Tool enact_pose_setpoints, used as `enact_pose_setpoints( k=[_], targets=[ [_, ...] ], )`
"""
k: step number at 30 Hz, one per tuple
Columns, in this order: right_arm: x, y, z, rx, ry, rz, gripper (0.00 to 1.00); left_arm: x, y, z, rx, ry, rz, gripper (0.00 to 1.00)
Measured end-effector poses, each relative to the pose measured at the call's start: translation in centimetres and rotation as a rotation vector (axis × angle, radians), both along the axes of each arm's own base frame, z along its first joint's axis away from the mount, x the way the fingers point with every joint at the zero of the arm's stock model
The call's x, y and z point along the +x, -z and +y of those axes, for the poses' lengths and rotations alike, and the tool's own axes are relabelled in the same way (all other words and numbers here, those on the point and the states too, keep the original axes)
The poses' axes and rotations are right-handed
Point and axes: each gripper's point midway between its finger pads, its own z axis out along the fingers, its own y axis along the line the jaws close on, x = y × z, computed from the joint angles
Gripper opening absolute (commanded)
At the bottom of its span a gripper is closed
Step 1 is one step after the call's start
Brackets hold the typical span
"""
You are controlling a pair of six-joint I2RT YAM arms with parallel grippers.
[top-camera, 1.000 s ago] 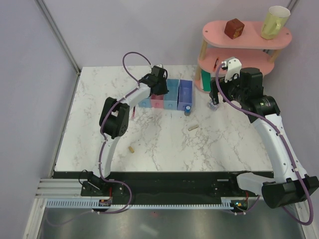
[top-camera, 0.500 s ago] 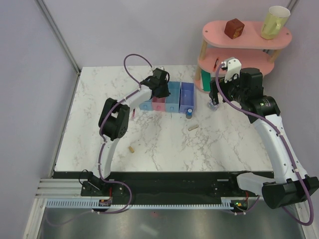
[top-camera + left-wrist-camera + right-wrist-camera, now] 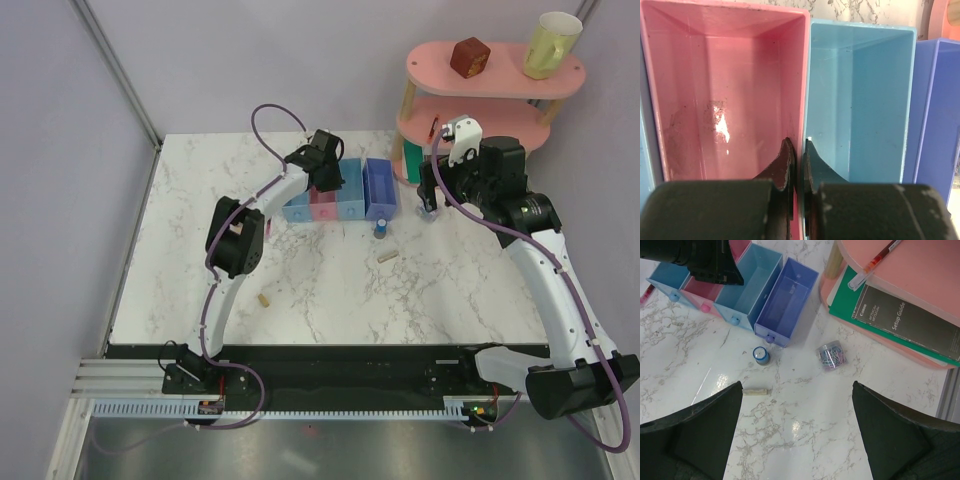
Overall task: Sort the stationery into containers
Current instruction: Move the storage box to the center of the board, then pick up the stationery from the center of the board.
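Note:
The four joined bins (image 3: pixel 345 197) stand at the back of the table: light blue, pink (image 3: pixel 715 95), light blue (image 3: pixel 860 100) and purple-blue (image 3: pixel 787 302). My left gripper (image 3: pixel 799 145) is shut on the wall between the pink bin and the second light blue bin, one finger in each. My right gripper (image 3: pixel 797 430) is open and empty, held above the table near the shelf. Below it lie a tiny blue cylinder (image 3: pixel 760 355), a short beige piece (image 3: pixel 756 391) and a clear round tub of paper clips (image 3: pixel 830 356). A second beige piece (image 3: pixel 264 298) lies near the left. A thin red pen (image 3: pixel 872 265) rests on the shelf's middle tier.
A pink tiered shelf (image 3: pixel 490 85) stands at the back right with a brown cube (image 3: pixel 468 56) and a yellow mug (image 3: pixel 550 44) on top and booklets (image 3: pixel 905 320) on its lower tier. A pink item (image 3: pixel 268 228) lies beside the left arm.
My left gripper has moved a little to the right, and the row of bins has shifted right with it. The blue cylinder sits slightly nearer. The right arm has barely moved.

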Motion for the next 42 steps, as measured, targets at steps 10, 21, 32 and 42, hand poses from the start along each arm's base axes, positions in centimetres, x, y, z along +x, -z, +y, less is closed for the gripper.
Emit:
enact_pose_setpoints(
  k=[10,21,32,42],
  targets=[
    [0.0,0.0,0.1,0.003,-0.002,0.002,0.98,-1.4,3.1,-0.1,0.002,0.043,0.089,0.53],
    [0.3,6.2,1.8,0.000,-0.050,0.164,0.97,-2.2,2.6,1.6,0.043,0.068,0.105,0.62],
    [1.3,12.2,4.5,-0.021,-0.109,0.266,0.95,-4.1,0.1,2.9,0.076,0.160,0.131,0.68],
    [0.9,16.3,6.6,-0.056,-0.169,0.337,0.92,-4.8,-2.7,1.3,-0.006,0.274,0.108,0.72]
  ],
)
